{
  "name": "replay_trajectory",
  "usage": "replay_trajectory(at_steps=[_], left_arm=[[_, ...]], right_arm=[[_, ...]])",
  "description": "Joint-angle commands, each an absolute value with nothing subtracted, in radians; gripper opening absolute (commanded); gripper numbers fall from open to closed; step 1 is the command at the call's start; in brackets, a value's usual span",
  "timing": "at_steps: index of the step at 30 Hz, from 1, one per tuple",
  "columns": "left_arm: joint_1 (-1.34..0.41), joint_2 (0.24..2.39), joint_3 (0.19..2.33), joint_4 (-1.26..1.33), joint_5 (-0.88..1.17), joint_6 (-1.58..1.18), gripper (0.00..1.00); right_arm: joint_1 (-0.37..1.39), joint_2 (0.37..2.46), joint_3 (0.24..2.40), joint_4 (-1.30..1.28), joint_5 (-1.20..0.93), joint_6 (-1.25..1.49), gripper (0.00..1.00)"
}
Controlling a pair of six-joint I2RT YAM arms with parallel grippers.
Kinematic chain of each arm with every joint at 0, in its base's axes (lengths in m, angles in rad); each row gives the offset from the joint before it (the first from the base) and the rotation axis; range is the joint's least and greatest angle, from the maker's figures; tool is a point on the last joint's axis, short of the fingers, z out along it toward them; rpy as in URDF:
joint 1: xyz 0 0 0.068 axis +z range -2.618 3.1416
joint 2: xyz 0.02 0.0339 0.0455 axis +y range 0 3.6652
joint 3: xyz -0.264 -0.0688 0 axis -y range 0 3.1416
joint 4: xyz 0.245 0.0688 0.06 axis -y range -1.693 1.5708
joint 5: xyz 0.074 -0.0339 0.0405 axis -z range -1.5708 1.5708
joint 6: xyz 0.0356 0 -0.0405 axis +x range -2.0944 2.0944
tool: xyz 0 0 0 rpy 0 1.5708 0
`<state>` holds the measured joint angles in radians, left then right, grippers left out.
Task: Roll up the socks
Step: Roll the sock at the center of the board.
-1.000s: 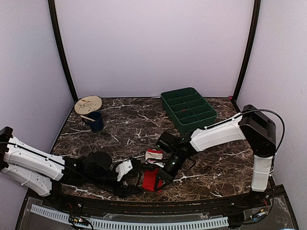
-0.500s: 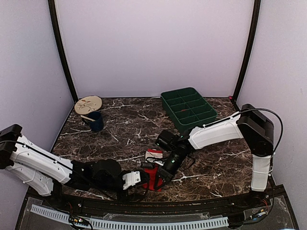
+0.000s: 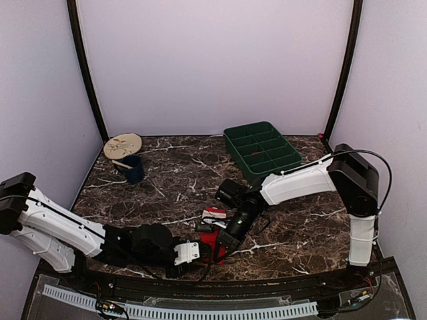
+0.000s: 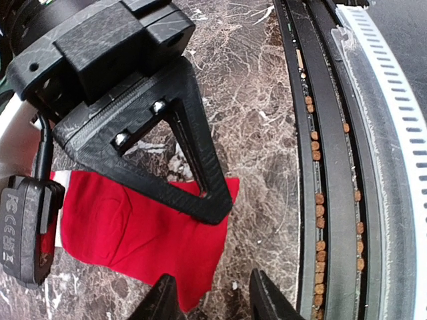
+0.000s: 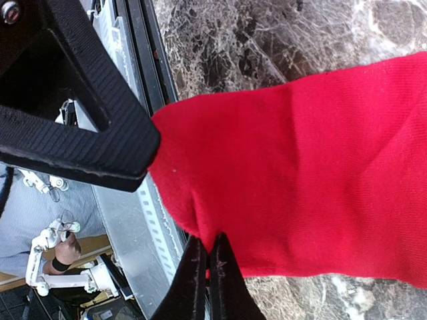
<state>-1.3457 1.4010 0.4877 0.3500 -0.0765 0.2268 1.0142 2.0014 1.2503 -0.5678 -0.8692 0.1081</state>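
The left gripper (image 4: 210, 300) has slid in along the near edge of the surface (image 3: 173, 180), its jaws narrowing but still parted at a corner of the red sock (image 4: 133, 233). The right gripper (image 5: 203, 273) stays clenched on the sock's edge, so rolling looks imminent.

We see pale lilac walls (image 3: 213, 67) closing in three sides, met at the back corners by dark posts (image 3: 86, 73). Below lies a dark marble table (image 3: 180, 180) veined in white, edged nearest us by a black rail (image 3: 280, 285). The light is soft and even.
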Motion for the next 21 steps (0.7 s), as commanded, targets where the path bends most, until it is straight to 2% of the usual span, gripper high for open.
replay_trajectory(at_steps=[1,10,21], left_arm=[[-1.354,1.416,0.502,0.385,-0.124,0.283,0.40],[-1.357,1.453,0.507,0.414,-0.150,0.334,0.38],[-1.365,1.473,0.512,0.424,-0.155,0.359,0.31]], right_arm=[[1.005,2.025,1.280,-0.590,-0.891,0.093,0.00],[1.004,2.031,1.293,-0.604,-0.899,0.094,0.00],[1.003,2.039,1.301,-0.614,-0.906,0.093,0.00]])
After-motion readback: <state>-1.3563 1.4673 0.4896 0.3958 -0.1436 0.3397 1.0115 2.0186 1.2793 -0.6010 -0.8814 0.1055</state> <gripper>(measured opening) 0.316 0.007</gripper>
